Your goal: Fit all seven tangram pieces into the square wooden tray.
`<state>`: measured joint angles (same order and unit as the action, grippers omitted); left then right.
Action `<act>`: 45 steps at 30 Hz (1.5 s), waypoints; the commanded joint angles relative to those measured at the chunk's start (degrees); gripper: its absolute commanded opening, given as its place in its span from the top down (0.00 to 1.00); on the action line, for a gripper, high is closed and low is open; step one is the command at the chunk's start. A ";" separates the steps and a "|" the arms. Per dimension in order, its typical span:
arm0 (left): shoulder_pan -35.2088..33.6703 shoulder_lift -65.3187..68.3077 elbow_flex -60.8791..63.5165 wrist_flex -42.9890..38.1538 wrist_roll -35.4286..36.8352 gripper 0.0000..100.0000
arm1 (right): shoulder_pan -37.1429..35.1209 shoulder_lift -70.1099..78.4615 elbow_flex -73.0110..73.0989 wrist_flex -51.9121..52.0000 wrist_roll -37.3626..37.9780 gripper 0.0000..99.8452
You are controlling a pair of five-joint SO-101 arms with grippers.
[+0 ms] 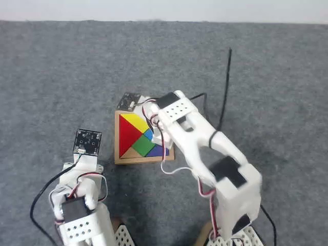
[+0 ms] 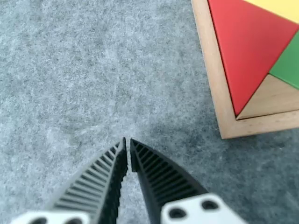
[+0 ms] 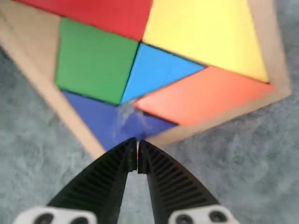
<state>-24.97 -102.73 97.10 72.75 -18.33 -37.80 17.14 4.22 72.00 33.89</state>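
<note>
The square wooden tray [image 1: 117, 139] lies mid-table. In it lie a yellow triangle [image 1: 135, 122], a red triangle [image 1: 128, 137], a green square [image 1: 143, 145] and a purple triangle [image 1: 158, 151]. Close up, a blue triangle [image 3: 156, 70] and an orange parallelogram [image 3: 205, 95] sit beside them. A plain wooden triangle lies at one corner next to the red triangle [image 2: 252, 46]. My right gripper [image 3: 137, 142] is shut and empty, just above the tray's rim [image 3: 219, 123] by the purple triangle [image 3: 117, 121]. My left gripper [image 2: 127, 140] is shut and empty over the carpet, left of the tray [image 2: 210, 70].
Grey carpet [image 1: 61, 77] covers the table all around the tray. The right arm [image 1: 205, 138] reaches across the tray's right side. A black cable [image 1: 225, 87] runs away behind it. The left arm [image 1: 82, 205] stands at the near left.
</note>
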 commanded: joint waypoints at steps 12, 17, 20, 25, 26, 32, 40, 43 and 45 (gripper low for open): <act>-0.26 -1.23 -0.57 0.18 -0.26 0.98 | 3.12 -10.33 19.52 -36.70 -3.78 0.99; -0.26 -1.23 -0.57 0.18 -0.26 0.98 | 3.38 -4.18 12.75 -30.37 -3.78 0.99; -0.26 -1.23 -0.57 0.18 -0.26 0.98 | 3.30 -1.10 7.91 -24.40 -3.69 0.99; -0.26 -1.23 -0.57 0.18 -0.26 0.98 | 1.54 1.45 0.44 -12.18 4.22 0.99; -0.26 -1.23 -0.57 0.18 -0.26 0.98 | 1.10 1.36 -0.44 -10.15 5.98 0.99; -0.26 -1.23 -0.57 0.18 -0.26 0.98 | 2.15 -5.23 2.81 -11.30 6.24 0.99; -0.26 -1.23 -0.57 0.18 -0.26 0.98 | 4.97 -17.54 16.70 -21.49 3.60 0.99; -0.26 -1.23 -0.57 0.18 -0.26 0.98 | 6.55 -27.21 22.95 -20.26 3.52 0.99; -0.26 -1.23 -0.57 0.18 -0.26 0.98 | 7.78 -36.70 30.59 -22.55 3.43 0.99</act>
<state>-24.97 -102.73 97.10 72.75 -18.33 -32.35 -4.84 27.96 51.78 38.02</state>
